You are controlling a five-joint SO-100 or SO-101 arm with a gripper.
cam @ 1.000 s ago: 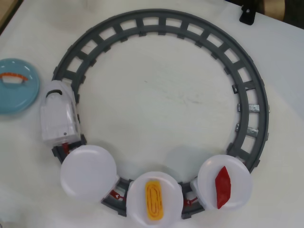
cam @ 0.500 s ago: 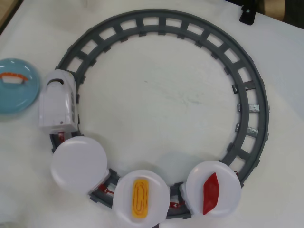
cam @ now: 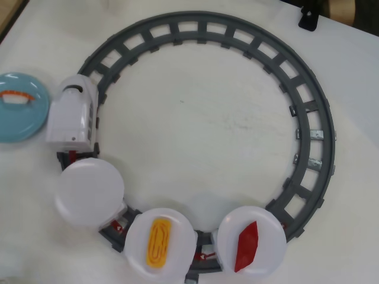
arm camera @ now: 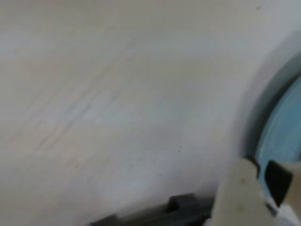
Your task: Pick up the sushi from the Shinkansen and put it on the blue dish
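In the overhead view the orange sushi (cam: 16,97) lies on the blue dish (cam: 21,121) at the left edge. The white Shinkansen (cam: 72,113) stands on the grey ring track (cam: 308,118) just right of the dish, nose pointing up. Behind it come three white plates: one bare (cam: 89,190), one with a yellow egg piece (cam: 159,242), one with a dark red piece (cam: 246,246). The arm does not appear there. The blurred wrist view shows the two pale jaw tips of my gripper (arm camera: 240,197) at the bottom right, beside the blue dish rim (arm camera: 287,122).
A black clamp (cam: 308,16) sits at the top right of the white table. A wooden edge (cam: 7,15) shows at the top left corner. The track encloses a wide bare patch of table.
The train has run on along the track: the Shinkansen moved up the left side and the three plates shifted left along the bottom. The sushi on the blue dish stayed put.
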